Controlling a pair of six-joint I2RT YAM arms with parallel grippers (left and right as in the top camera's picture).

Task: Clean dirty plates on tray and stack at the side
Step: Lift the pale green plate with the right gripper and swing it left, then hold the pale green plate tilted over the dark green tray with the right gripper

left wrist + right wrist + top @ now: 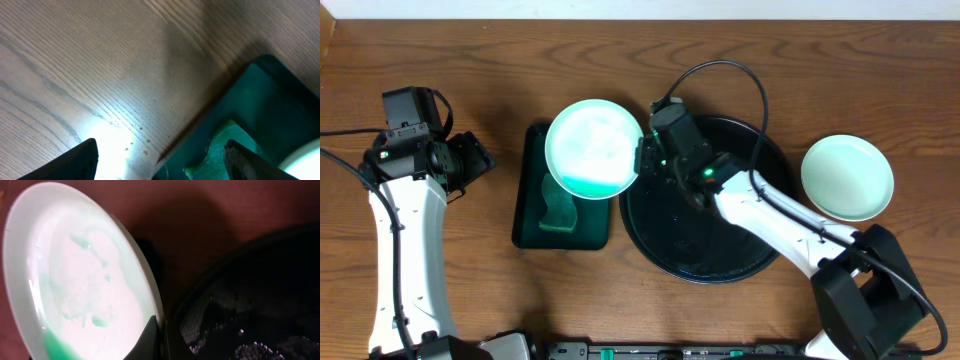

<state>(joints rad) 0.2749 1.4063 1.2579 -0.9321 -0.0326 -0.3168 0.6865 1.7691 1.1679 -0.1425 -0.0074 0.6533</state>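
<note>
Leftward, tilted plate, rim in right gripper

White plate, green-smeared; tray apparently black.

Your left arm reaches straight forward; left gripper hangs, fingers spread wide. Your right arm stretches leftward; right gripper pinches the rim of a plate.
</note>
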